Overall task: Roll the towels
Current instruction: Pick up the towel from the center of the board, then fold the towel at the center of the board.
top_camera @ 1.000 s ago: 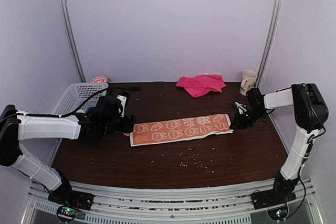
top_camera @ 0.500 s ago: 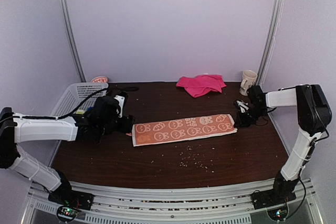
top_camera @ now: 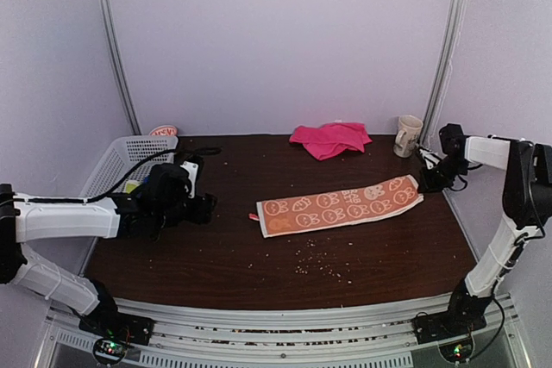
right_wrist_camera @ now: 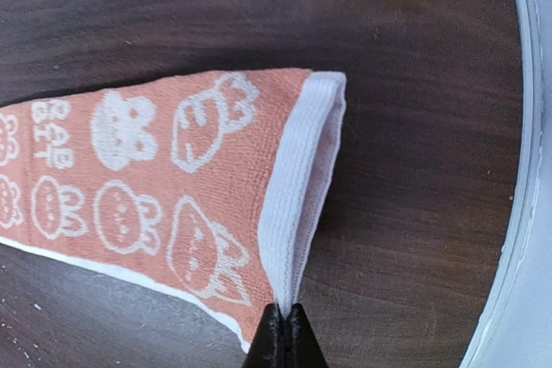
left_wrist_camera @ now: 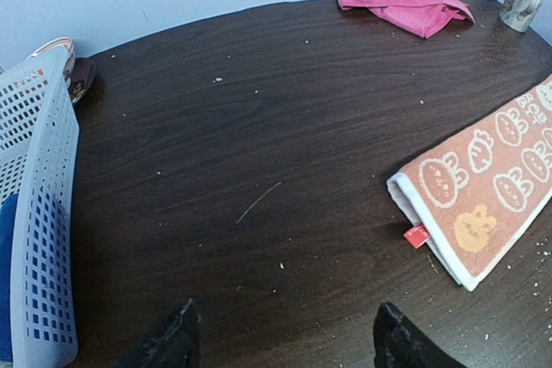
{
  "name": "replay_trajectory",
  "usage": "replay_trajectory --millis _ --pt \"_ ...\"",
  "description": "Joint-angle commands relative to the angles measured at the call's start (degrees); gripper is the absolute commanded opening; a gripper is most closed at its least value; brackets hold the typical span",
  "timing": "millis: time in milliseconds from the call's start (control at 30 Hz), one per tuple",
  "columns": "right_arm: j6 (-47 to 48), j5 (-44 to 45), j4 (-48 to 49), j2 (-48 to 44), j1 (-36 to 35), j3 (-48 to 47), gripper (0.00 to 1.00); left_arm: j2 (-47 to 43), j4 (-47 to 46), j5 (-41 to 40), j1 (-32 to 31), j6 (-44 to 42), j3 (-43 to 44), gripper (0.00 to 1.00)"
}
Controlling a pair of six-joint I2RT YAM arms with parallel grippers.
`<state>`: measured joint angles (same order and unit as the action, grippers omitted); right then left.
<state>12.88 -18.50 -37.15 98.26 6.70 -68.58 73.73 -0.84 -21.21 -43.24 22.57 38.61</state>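
Right gripper (right_wrist_camera: 282, 335) is pinching the orange, cream-patterned cloth towel (top_camera: 341, 206) at three o'clock; left gripper (left_wrist_camera: 285, 329) is hovering spread-jawed at nine o'clock.

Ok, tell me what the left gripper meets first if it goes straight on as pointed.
Probably only bare table: the open left gripper points past the orange towel, though depth is unclear.

A white basket (top_camera: 121, 161) stands at the desk's (top_camera: 241, 256) left edge. A cream mug (top_camera: 408, 135) is upright in the far right corner. Crumbs (top_camera: 321, 266) lie near the front.
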Motion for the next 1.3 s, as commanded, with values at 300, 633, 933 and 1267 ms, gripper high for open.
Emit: replay_trajectory --millis 300,633,933,1267 --pt "3.47 -10.80 -6.34 -5.20 -15.80 -7.51 0.00 -0.39 -1.16 -0.23 -0.51 2.00 -1.52 0.71" --pt "-0.60 -11.53 -4.57 -1.95 -30.12 -15.03 0.00 0.69 -1.83 -0.49 -0.69 2.72 -2.01 0.71" --pt "-2.29 -9.46 -2.92 5.70 -39.19 -19.24 0.00 0.54 -2.15 -0.82 -0.70 2.86 -3.20 0.72" --pt "-3.32 -8.25 -1.13 12.22 -43.36 -24.35 0.00 0.64 -2.67 -1.28 -0.69 2.92 -4.31 0.73"
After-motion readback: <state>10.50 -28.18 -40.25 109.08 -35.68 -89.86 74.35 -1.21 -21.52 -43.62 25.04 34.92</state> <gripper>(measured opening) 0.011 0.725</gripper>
